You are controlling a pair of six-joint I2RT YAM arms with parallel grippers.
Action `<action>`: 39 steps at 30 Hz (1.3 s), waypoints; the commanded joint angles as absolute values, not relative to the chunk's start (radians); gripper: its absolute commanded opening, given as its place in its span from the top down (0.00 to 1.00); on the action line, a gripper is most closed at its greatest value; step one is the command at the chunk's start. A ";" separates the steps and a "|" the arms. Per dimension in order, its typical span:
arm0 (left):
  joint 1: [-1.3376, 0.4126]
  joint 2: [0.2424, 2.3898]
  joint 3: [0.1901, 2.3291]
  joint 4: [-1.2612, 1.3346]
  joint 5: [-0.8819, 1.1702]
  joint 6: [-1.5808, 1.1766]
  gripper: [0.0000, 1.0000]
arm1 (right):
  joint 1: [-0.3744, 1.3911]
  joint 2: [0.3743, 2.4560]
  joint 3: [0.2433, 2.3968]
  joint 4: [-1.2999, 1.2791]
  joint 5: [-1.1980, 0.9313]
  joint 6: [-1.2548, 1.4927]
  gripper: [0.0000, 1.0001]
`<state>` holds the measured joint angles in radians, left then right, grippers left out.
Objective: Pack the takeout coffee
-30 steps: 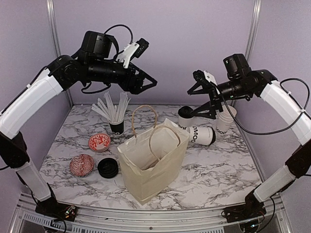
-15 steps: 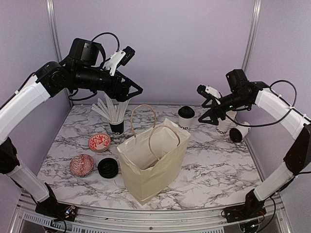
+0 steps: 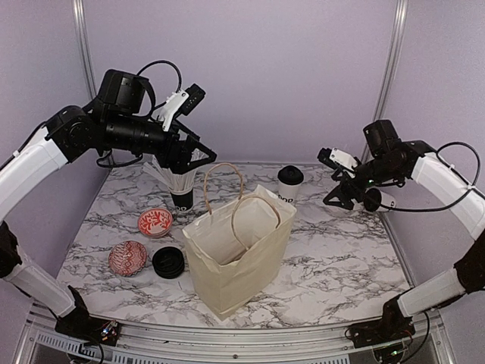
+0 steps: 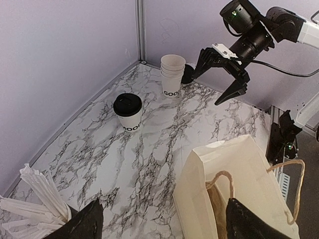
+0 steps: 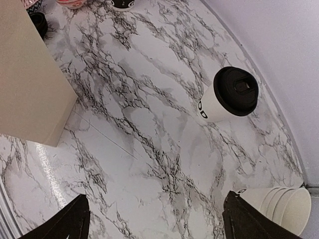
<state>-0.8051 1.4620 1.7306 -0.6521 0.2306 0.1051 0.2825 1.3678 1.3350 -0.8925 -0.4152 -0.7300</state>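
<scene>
One takeout coffee [image 3: 290,183] stands upright behind the bag, a white cup with a black lid [image 4: 128,111] [image 5: 229,96]. A second lidded cup [image 3: 377,199] lies on its side by the right wall, just behind my right gripper [image 3: 332,180]. That gripper hovers open and empty [image 5: 154,216] over bare marble, right of the upright cup. My left gripper [image 3: 201,156] hangs open and empty [image 4: 164,224] above the black cup of sticks and the bag's left rim.
An open paper bag [image 3: 235,250] with loop handles stands at front centre. A stack of lidless white cups [image 4: 172,74] sits in the back right corner. At the left are a black cup of white sticks [image 3: 180,194], two red-patterned bowls [image 3: 154,222] [image 3: 126,258] and a loose black lid [image 3: 168,262].
The tipped cup has gone from beside the upright cup to the right wall. My right arm has swung right and down. The left arm has drawn back left and lower.
</scene>
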 commanded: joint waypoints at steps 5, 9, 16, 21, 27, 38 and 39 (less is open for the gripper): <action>-0.819 1.332 1.598 -0.651 0.336 0.148 0.13 | 0.143 1.248 1.217 -0.948 -0.212 -0.835 0.13; -0.830 1.307 1.542 -0.653 0.368 0.151 0.13 | 0.026 1.198 1.156 -0.885 -0.125 -0.873 0.14; -0.848 1.284 1.493 -0.652 0.362 0.166 0.13 | -0.207 1.233 1.063 -0.701 -0.038 -0.982 0.03; -0.861 1.277 1.466 -0.637 0.364 0.168 0.12 | -0.242 1.357 1.036 -0.524 0.074 -1.055 0.01; -0.877 1.266 1.442 -0.627 0.364 0.161 0.12 | -0.242 1.543 1.117 -0.430 0.095 -1.077 0.01; -0.884 1.265 1.414 -0.610 0.357 0.151 0.12 | -0.242 1.703 1.205 -0.366 0.144 -1.233 0.01; -0.884 1.269 1.415 -0.609 0.357 0.152 0.12 | -0.242 1.706 1.204 -0.361 0.143 -1.250 0.01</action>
<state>-0.8791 1.2778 1.4162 -0.6350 0.3504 0.1497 -0.2359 1.6897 1.1648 -0.4160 0.1131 -1.1664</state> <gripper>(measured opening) 0.878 0.987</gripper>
